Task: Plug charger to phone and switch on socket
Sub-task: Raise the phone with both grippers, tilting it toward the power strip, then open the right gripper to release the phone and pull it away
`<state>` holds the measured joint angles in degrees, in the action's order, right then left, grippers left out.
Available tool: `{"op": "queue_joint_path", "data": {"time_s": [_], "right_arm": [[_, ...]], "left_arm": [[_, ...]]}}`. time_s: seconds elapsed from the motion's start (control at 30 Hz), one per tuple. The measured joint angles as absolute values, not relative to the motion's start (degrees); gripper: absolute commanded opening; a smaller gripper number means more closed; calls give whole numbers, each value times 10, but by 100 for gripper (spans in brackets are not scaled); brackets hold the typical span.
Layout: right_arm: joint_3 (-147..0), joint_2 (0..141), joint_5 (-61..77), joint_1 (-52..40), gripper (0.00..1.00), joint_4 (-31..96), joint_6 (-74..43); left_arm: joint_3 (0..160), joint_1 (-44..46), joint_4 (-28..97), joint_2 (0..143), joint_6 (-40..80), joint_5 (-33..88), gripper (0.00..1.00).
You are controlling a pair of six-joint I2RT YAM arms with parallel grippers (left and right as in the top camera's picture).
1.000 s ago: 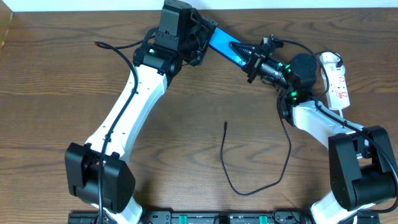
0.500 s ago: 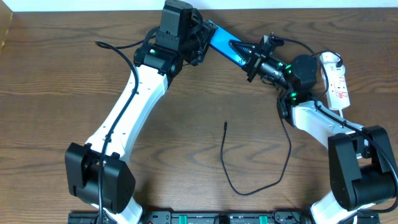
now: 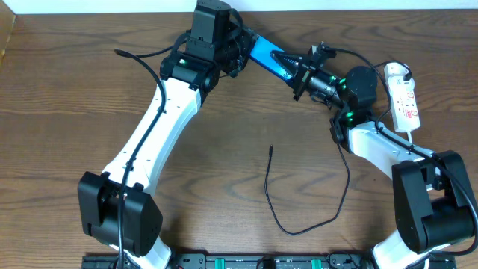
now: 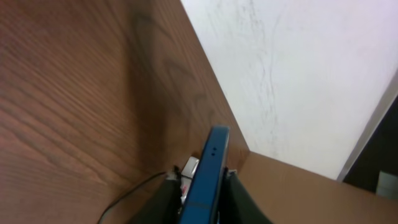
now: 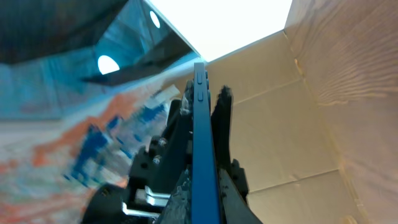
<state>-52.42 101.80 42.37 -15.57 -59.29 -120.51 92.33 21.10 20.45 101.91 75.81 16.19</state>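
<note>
The phone [image 3: 266, 52], slim with a bright blue face, hangs edge-up above the back of the table between both grippers. My left gripper [image 3: 243, 45] is shut on its left end; in the left wrist view both dark fingers press the blue phone [image 4: 210, 163] edge. My right gripper [image 3: 293, 67] is shut on the other end, and the right wrist view shows the phone [image 5: 200, 118] running up between its jaws. The charger [image 3: 267, 187], a thin black cable, lies on the table with its plug tip [image 3: 270, 149] free. The socket [image 3: 404, 96], a white strip, lies at the far right.
The wooden table [image 3: 67, 112] ends at a pale wall along the back edge [image 4: 217, 106]. A cardboard panel [image 5: 298, 118] stands behind the phone in the right wrist view. The right arm's own black wire [image 3: 348, 175] hangs over the table near the charger's loop.
My left gripper's jaws have closed onto the phone's left end. The right gripper, still holding the phone, has shifted slightly left. Charger and socket have not moved.
</note>
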Motion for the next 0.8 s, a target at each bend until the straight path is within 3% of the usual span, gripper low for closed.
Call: {"op": "queue_joint_path", "data": {"time_s": [0.13, 0.43, 0.8], "right_arm": [[-524, 1018, 422, -156, 1, -593, -1227], [-524, 1018, 418, -156, 5, -593, -1229], [-524, 1018, 425, -157, 25, -601, -1196]], "left_arm": [[923, 211, 202, 1019, 756, 162, 8], [923, 211, 197, 1019, 752, 164, 7], [923, 211, 210, 1019, 765, 159, 8]]}}
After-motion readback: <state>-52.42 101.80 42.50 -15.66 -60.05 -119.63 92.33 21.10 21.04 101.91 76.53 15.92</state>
